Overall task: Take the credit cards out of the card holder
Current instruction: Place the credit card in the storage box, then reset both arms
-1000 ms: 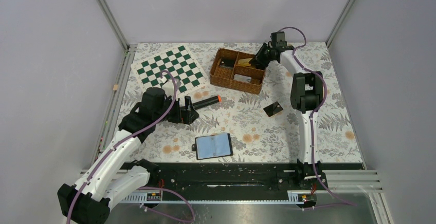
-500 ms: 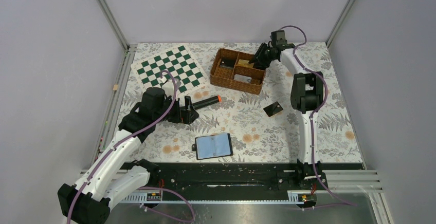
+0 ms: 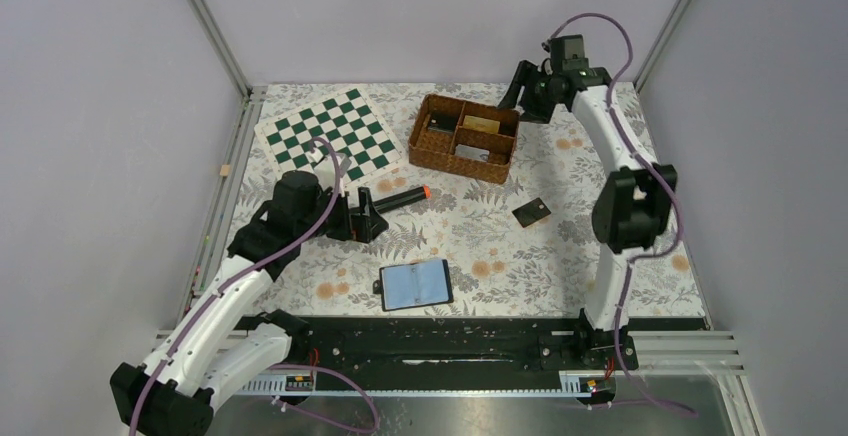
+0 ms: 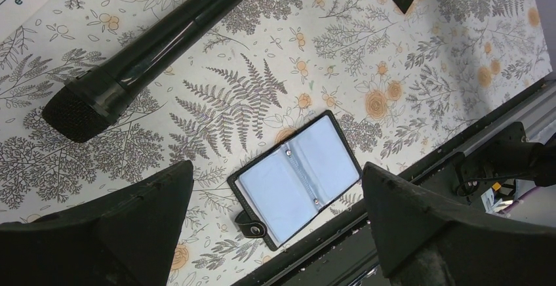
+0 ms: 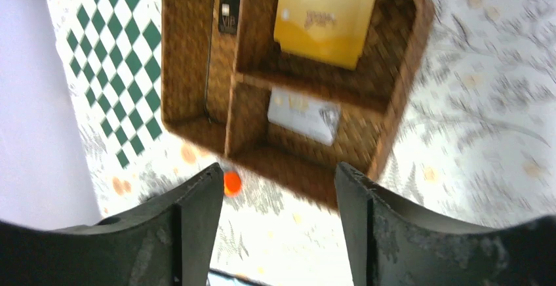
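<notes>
The card holder [image 3: 415,285] lies open and flat at 6 o'clock on the worktop [image 3: 500,246], and its pockets look bare to us. The yellow card [image 5: 324,17] rests in the basket [image 3: 440,160] at 12 o'clock, and the dark card [image 3: 531,213] lies flat at the basket's 4 o'clock. The left jaws and right jaws both stand spread, pinching nothing. We judge the cards light, stiff and slick, best pinched across the long edges once an edge is tipped up.

- The card holder [image 3: 415,285], a black bifold, lies open flat with its blue-grey panels up, near the worktop's [image 3: 620,246] front edge.
- The yellow card [image 5: 324,17] lies in the basket's [image 3: 455,164] far right compartment.
- The dark card [image 3: 531,213] lies flat on the worktop, well apart from the holder.
</notes>
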Available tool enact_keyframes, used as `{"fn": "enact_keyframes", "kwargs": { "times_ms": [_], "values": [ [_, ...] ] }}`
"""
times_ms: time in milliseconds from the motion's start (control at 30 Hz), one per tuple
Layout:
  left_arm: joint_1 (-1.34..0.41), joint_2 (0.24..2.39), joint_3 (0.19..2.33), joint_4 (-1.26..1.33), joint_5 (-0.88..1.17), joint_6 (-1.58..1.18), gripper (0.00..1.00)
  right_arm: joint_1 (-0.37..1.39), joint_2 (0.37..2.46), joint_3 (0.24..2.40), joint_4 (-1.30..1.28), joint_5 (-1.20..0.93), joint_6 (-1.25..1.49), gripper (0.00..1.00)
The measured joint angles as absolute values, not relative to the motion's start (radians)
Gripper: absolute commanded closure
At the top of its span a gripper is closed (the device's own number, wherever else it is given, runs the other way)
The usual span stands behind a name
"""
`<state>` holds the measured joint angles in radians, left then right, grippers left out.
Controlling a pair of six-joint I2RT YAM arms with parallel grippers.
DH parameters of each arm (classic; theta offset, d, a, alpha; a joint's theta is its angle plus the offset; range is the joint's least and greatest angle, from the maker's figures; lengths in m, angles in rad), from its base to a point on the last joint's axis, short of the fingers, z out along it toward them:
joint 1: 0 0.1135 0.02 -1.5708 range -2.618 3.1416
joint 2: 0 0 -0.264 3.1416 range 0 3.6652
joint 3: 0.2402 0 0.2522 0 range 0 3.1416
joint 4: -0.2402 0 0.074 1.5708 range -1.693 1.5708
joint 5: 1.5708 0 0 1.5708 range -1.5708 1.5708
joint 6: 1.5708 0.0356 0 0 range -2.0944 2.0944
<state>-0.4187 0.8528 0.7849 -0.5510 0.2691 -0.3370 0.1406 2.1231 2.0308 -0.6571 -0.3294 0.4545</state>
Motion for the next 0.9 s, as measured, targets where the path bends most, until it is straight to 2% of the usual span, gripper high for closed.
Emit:
{"fn": "enact_keyframes", "kwargs": {
  "times_ms": [33, 67, 100, 267, 533, 733, 900],
  "values": [
    [-0.419, 0.849, 0.785, -0.551, 0.269, -0.339, 0.01, 0.144, 2.052, 1.967, -0.657, -0.315, 0.439, 0.20],
    [-0.419, 0.844, 0.785, -0.550, 0.269, -0.340, 0.01, 0.150, 1.974, 1.895, -0.649, -0.299, 0.426, 0.04],
    [-0.419, 0.839, 0.785, -0.550, 0.269, -0.340, 0.01, 0.155, 1.895, 1.811, -0.624, -0.289, 0.414, 0.01],
    [-0.419, 0.831, 0.785, -0.547, 0.268, -0.340, 0.01, 0.180, 1.470, 1.411, -0.583, -0.242, 0.370, 0.01],
    [-0.419, 0.778, 0.785, -0.547, 0.265, -0.340, 0.01, 0.195, 0.898, 0.963, -0.573, -0.220, 0.359, 0.01],
    [-0.419, 0.695, 0.785, -0.547, 0.257, -0.344, 0.01, 0.196, 0.562, 0.812, -0.638, -0.228, 0.373, 0.01],
    [-0.419, 0.665, 0.785, -0.547, 0.257, -0.352, 0.01, 0.196, 0.455, 0.795, -0.673, -0.242, 0.402, 0.00]
  ]
}}
